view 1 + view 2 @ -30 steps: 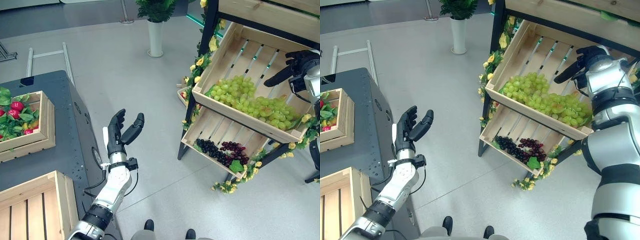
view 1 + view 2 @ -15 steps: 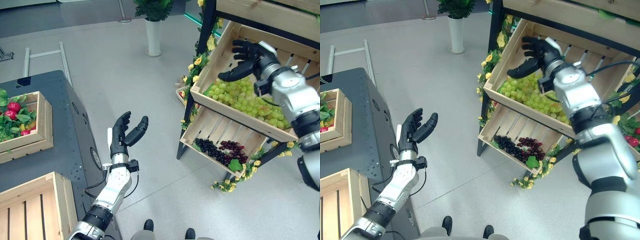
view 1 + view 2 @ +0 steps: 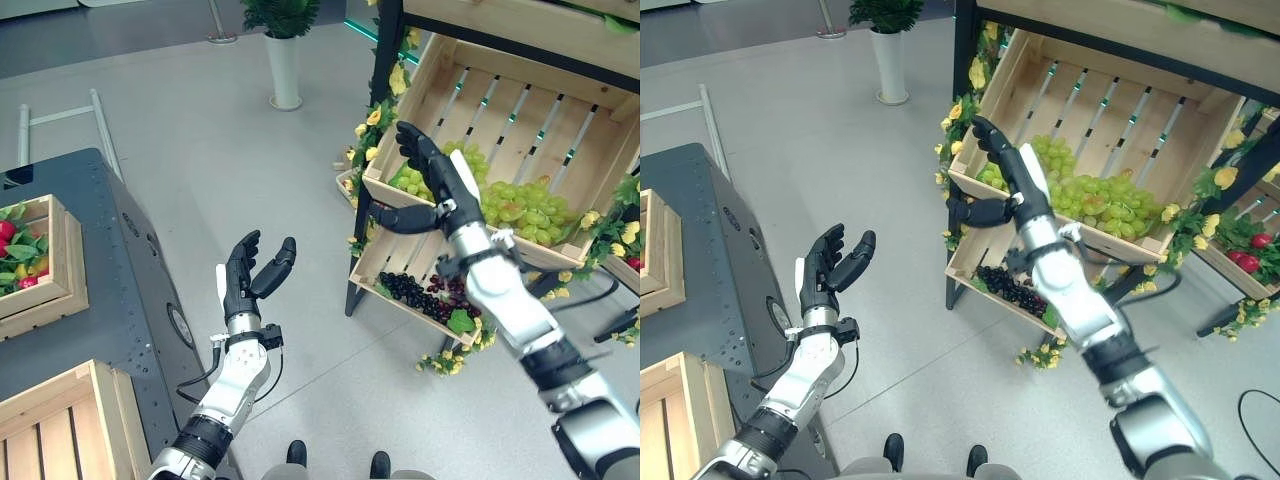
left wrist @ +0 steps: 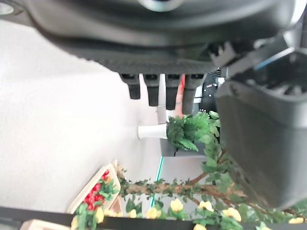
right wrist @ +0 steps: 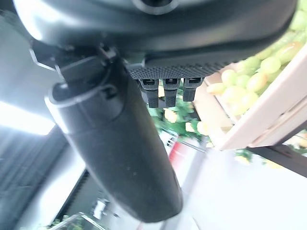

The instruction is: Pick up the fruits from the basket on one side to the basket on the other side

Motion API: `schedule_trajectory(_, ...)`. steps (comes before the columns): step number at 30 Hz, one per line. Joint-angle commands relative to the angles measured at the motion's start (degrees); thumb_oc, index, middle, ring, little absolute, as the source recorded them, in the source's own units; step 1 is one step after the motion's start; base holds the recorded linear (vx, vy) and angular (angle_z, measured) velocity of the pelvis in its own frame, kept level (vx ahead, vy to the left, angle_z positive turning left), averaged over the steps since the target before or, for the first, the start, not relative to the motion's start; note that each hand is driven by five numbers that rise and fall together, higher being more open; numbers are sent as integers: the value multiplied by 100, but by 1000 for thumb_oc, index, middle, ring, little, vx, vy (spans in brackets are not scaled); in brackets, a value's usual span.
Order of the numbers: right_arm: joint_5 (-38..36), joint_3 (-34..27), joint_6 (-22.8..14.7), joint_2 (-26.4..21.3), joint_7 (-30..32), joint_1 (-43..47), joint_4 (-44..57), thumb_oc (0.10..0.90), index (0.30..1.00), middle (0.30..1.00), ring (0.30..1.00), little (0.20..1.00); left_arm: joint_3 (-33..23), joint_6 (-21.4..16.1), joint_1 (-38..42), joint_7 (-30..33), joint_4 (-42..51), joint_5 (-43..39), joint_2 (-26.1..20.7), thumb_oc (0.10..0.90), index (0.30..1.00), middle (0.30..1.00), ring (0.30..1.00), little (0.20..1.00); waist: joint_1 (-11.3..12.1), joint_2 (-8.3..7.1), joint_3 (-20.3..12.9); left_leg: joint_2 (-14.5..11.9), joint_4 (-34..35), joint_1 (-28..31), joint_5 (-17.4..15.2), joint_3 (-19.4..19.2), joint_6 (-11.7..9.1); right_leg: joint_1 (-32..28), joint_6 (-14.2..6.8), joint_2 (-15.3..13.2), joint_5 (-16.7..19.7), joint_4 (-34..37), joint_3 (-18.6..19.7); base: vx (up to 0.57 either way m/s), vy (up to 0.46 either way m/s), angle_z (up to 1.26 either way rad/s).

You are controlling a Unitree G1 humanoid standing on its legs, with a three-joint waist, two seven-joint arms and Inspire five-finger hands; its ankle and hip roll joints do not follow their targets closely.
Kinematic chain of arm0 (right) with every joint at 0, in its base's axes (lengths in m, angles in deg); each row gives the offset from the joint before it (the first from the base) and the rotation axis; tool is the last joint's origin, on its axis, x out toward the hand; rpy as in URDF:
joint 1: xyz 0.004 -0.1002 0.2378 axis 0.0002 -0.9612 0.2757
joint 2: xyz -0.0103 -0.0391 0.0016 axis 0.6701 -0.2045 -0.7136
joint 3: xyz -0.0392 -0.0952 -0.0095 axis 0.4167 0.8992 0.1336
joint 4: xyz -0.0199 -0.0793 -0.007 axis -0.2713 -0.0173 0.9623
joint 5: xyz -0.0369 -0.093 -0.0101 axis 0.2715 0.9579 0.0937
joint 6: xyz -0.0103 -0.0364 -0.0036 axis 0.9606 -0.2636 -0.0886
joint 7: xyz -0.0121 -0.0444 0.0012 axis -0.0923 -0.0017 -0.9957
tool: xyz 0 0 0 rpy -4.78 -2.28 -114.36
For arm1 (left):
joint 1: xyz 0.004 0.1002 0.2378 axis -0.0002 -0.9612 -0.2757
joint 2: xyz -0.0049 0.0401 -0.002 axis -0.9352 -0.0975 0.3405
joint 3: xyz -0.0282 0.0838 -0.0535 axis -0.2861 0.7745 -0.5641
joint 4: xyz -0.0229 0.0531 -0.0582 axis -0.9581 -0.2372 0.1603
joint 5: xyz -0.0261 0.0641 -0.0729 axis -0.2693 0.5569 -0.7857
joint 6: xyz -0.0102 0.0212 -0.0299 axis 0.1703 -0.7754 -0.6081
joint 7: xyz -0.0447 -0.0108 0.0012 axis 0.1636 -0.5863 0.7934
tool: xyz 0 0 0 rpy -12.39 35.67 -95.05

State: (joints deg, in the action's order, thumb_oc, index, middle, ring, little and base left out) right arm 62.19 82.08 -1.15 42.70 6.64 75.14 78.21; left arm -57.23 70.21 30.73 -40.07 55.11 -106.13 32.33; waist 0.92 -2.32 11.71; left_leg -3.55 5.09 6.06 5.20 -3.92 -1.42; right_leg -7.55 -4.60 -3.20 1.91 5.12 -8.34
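Your right hand (image 3: 438,185) is hovering at the front corner of the upper crate (image 3: 560,255) on the shelf rack, fingers stretched straight and thumb spread wide, holding nothing. The green grapes (image 3: 510,205) are lying in that tilted crate, just beyond your fingertips, and your right wrist view is showing them (image 5: 249,79) close beside the hand (image 5: 165,91). Below, the dark grapes (image 3: 425,295) are sitting in the lower crate (image 3: 375,280). Yellow flowers (image 3: 380,115) are trailing along the rack's post.

Your left hand (image 3: 250,285) is hanging over the floor beside the dark desk (image 3: 110,300), palm raised, fingers relaxed and spread, holding nothing. On the desk, a crate of red fruit and leaves (image 3: 25,255) is sitting at the far edge, and a bare wooden crate (image 3: 70,425) is standing nearer you. A potted plant (image 3: 283,50) is standing on the floor farther back.
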Motion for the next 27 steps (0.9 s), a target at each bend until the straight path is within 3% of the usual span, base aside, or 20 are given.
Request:
schedule_trajectory(1, 732, -533, -1555, 127, 756, 236, 454, 800, 900, 900, 900, 900, -38, -1006, 251, 181, -72, 508, 159, 800, 900, 900, 900, 900, 1, 25, -460, 104, -28, 328, -787, 43, -20, -107, -81, -313, -8, -32, 52, -2, -17, -6)
schedule_trajectory(2, 1126, -443, -1912, 252, 938, -76, 543, 800, 900, 900, 900, 900, 6, -1191, 164, 179, -116, 652, 240, 800, 900, 900, 900, 900, -15, 44, -452, 106, -29, 330, -802, 30, -6, -100, -86, -312, -21, -35, 70, 2, -25, -8)
schedule_trajectory(5, 1672, -309, -2416, 342, 1247, -635, 553, 800, 900, 900, 900, 900, 31, -1452, -69, 276, -184, 785, 326, 800, 900, 900, 900, 900, -25, 62, -438, 100, -39, 338, -825, 8, 4, -97, -101, -314, -36, -48, 88, 6, -34, -4)
schedule_trajectory(14, 1933, 142, -3223, 513, 1264, -1646, 375, 800, 900, 900, 900, 900, 116, -1938, -430, 658, -723, 1077, 540, 800, 900, 900, 900, 900, -76, 45, -371, 124, -37, 314, -867, 11, 27, -60, -149, -316, -45, -59, 83, -1, -20, -2)
schedule_trajectory(17, 2671, 607, -3158, 369, 1202, -1737, 139, 800, 900, 900, 900, 900, 220, -1886, -555, 633, -1082, 1171, 557, 800, 900, 900, 900, 900, -39, 44, -329, 143, -38, 292, -862, 51, 33, -41, -174, -328, -40, -73, 44, 0, 0, 0)
schedule_trajectory(27, 2628, 1164, -2580, 39, 394, -2000, -836, 800, 900, 900, 900, 900, 285, -1405, -901, 51, -1992, 1357, 350, 800, 900, 900, 900, 900, 157, -31, -273, 288, -21, 214, -811, 351, 121, -16, -219, -355, -146, -333, -184, -7, -43, 7)
